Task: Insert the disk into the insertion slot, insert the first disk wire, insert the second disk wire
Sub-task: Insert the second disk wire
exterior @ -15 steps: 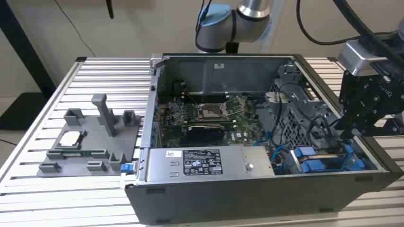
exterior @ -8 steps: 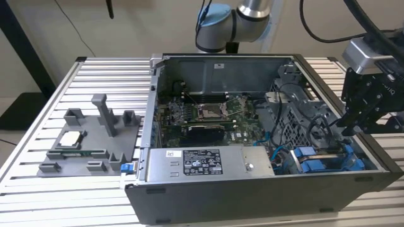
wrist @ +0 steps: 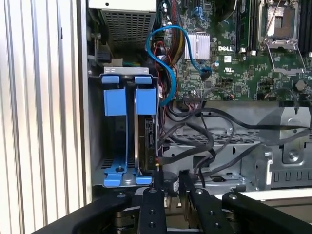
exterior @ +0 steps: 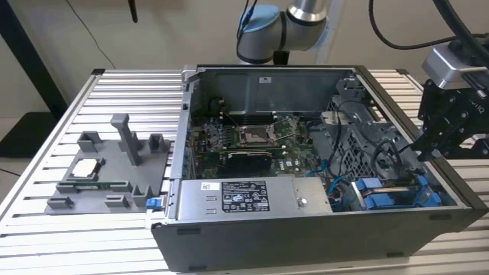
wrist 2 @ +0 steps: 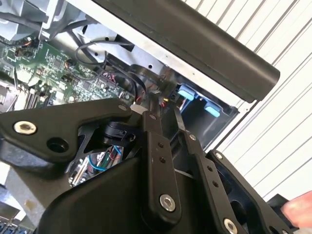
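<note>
Robotics lab setup: ribbed aluminium table (exterior: 77,240), robot arm (exterior: 267,28) top centre, opened computer case (exterior: 306,240) mid-frame, grey fixture plate (exterior: 114,166) left.

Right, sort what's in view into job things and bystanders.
Job: disk, standing in the slot; gripper, close by the disk; blue cable, probably a disk wire.
Lying about: power supply; motherboard; grey tray; table.
</note>
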